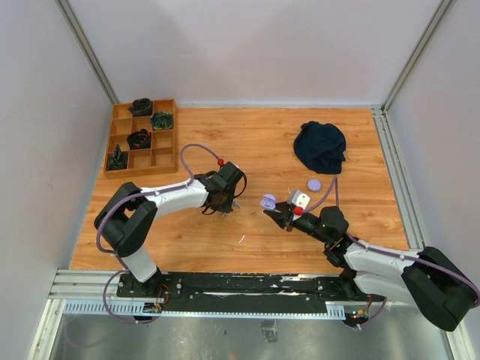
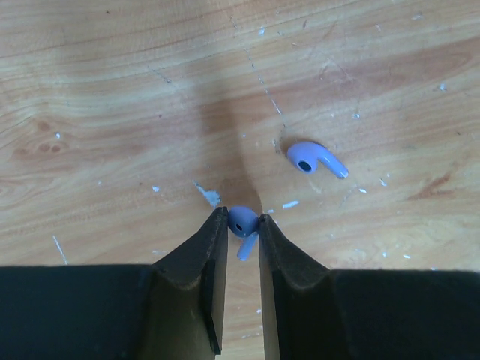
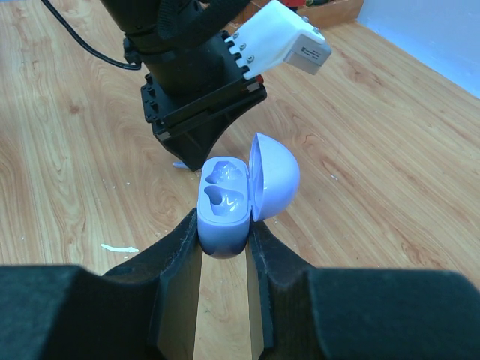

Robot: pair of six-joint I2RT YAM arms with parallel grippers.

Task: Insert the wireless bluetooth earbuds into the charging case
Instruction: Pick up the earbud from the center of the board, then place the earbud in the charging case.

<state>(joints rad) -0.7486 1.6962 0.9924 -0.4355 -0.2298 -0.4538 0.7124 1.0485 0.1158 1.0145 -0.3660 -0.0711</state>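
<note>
While left jaws pinch a lilac earbud (image 2: 241, 222), right jaws clamp rounded glossy case (image 3: 223, 219) (lid open).

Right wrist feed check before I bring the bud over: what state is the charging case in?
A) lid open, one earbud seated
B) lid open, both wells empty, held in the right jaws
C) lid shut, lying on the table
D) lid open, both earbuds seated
B: the charging case sits clamped between the right arm's jaws, its lid swung open, and both wells show bare.
</note>
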